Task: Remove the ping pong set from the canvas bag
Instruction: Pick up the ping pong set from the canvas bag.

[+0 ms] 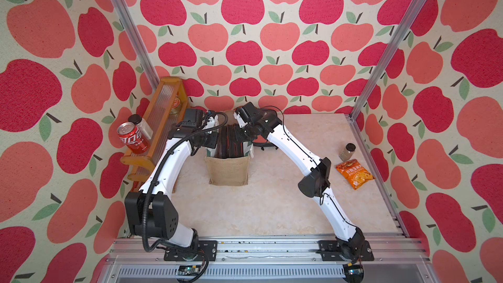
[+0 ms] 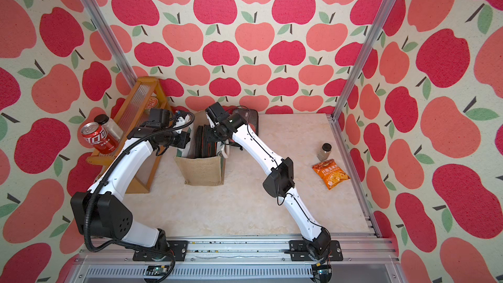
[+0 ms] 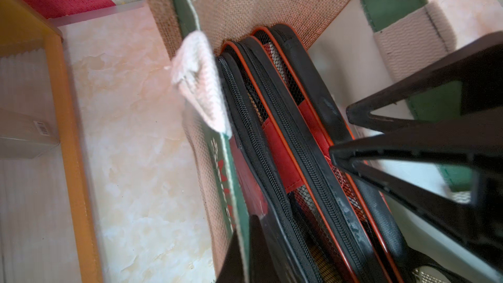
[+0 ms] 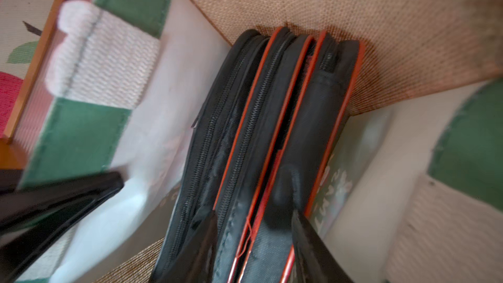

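The canvas bag [image 1: 227, 171] [image 2: 202, 171] stands upright on the table between both arms. Inside it the ping pong set [image 1: 230, 142] [image 3: 285, 137] [image 4: 272, 110] stands on edge: black zipped cases with orange piping. My left gripper [image 3: 245, 243] is shut on the green-edged rim of the bag's side panel [image 3: 226, 175], beside a white handle [image 3: 198, 83]. My right gripper [image 4: 255, 240] reaches into the bag from above. Its fingers [image 4: 307, 240] sit against both sides of the cases' top edge, closing on them. In both top views the wrists hide the jaws.
A wooden rack [image 1: 163, 121] stands left of the bag and holds a red cola can [image 1: 133, 137] and a jar [image 1: 143, 126]. At the table's right sit a small spice jar [image 1: 347, 151] and an orange snack packet [image 1: 355, 174]. The aluminium frame [image 1: 381, 164] borders the right edge.
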